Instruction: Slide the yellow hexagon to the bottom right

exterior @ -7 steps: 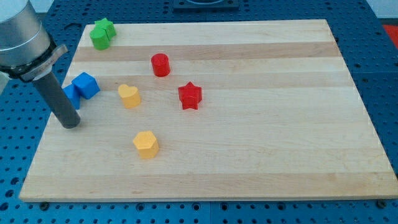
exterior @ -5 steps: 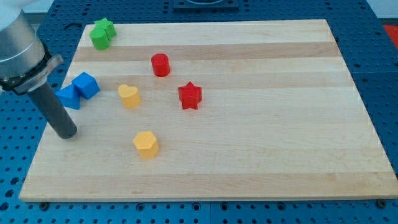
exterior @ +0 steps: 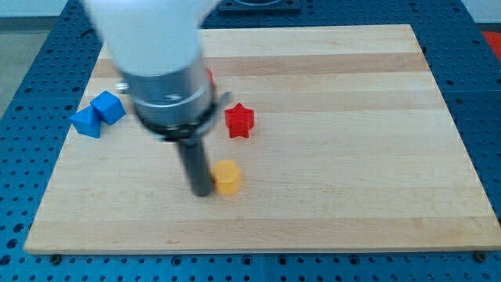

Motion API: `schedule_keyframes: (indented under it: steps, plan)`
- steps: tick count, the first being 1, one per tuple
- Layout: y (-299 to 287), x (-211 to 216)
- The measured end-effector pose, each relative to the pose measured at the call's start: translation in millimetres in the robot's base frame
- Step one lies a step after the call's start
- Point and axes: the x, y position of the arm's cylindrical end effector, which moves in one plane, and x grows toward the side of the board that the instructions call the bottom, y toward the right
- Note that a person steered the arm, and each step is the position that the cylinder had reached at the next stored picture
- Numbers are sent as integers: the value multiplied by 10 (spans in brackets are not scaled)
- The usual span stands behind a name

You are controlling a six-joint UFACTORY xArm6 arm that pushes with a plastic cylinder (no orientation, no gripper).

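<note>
— Where's the yellow hexagon (exterior: 227, 177) sitting?

— On the near half of the wooden board (exterior: 352, 157), left of centre, with my tip (exterior: 202, 190) right against its left side — touching, as far as I can tell.

— Any claw to take hold with?

— None; the arm ends in a bare rod, so there's nothing to open or close. It's pushing only.

— How will the block handle?

— Small, rigid, probably light; I'd judge it slides easily on smooth wood but may spin off a flat face. Contact belongs on the far-left face, centred, since the target is the near right corner. The red star (exterior: 239, 120) lies farther back, clear of that path.
</note>
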Motion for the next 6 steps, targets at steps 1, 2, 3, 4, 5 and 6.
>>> schedule_keyframes:
  steps: [1,2,3,4,5,6]
  plan:
    - [423,-7]
    - [418,-7]
    - [-117,-21]
    - [-482,-214]
    - [-350,-323]
    - [202,-272]
